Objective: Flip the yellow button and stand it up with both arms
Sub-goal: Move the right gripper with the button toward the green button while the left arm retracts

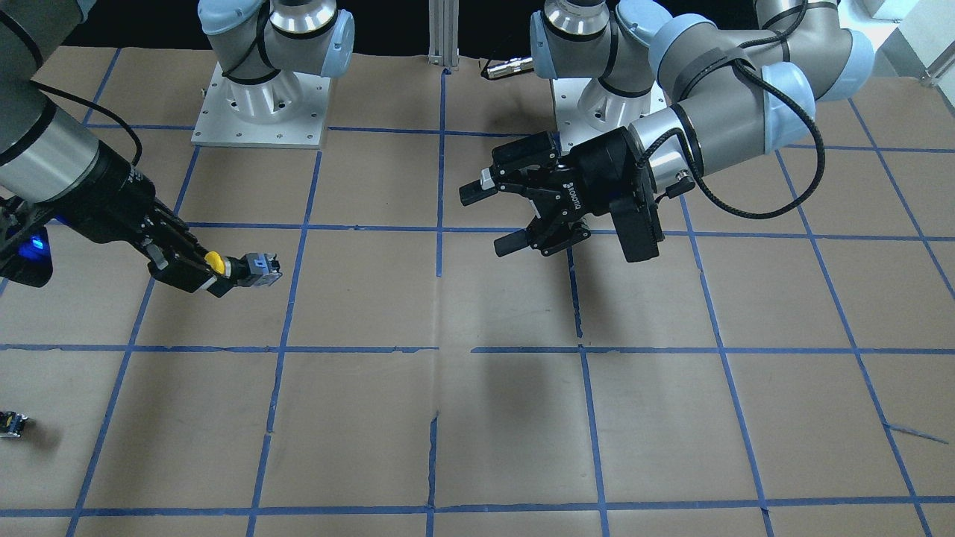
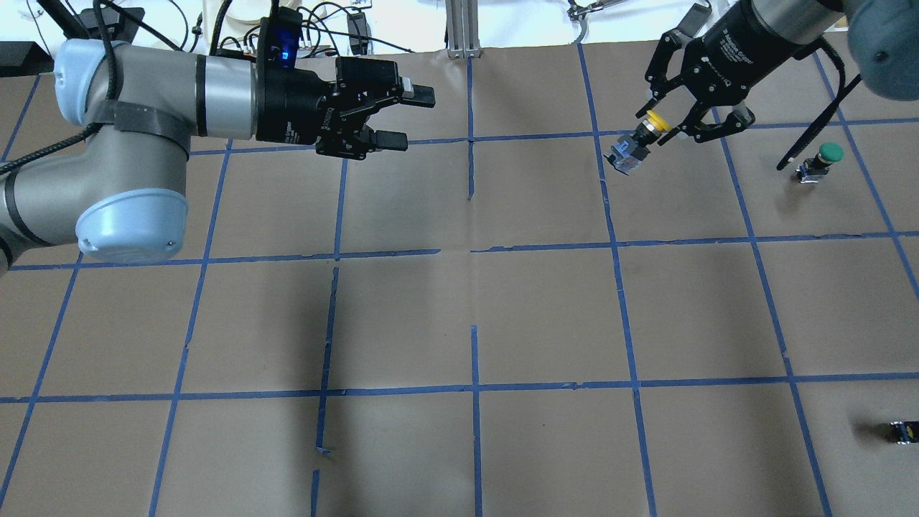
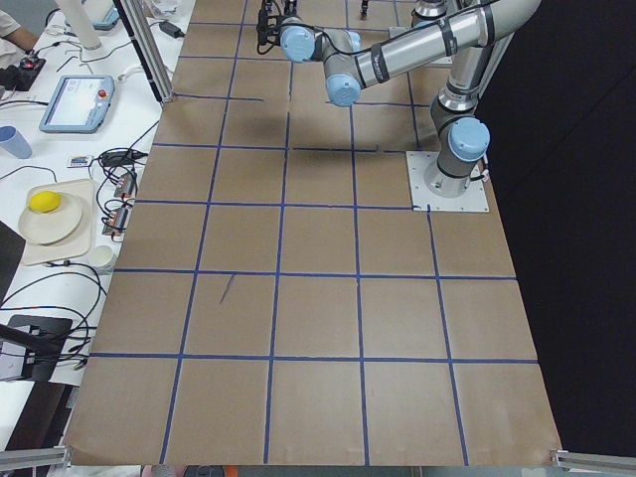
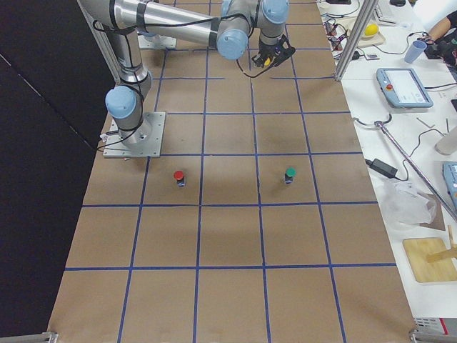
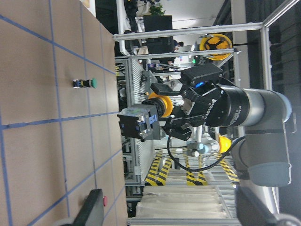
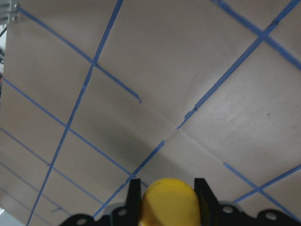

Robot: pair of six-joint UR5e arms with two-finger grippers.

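Yellow button [image 2: 637,143] aloft over worktop [image 2: 502,301], right tool [image 2: 662,129] clamped just under its cap. Long axis points body-first toward left tool [image 2: 411,118], fingers apart, well away.

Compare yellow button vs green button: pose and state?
Cap colour: the yellow button has yellow, the green button green. Support: the yellow button is clamped in the right gripper, off the table; the green button sits on the table, untouched. Pose: yellow lies tilted sideways, body pointing away from the gripper; green stands cap up. Shared: mushroom cap on a blocky body.
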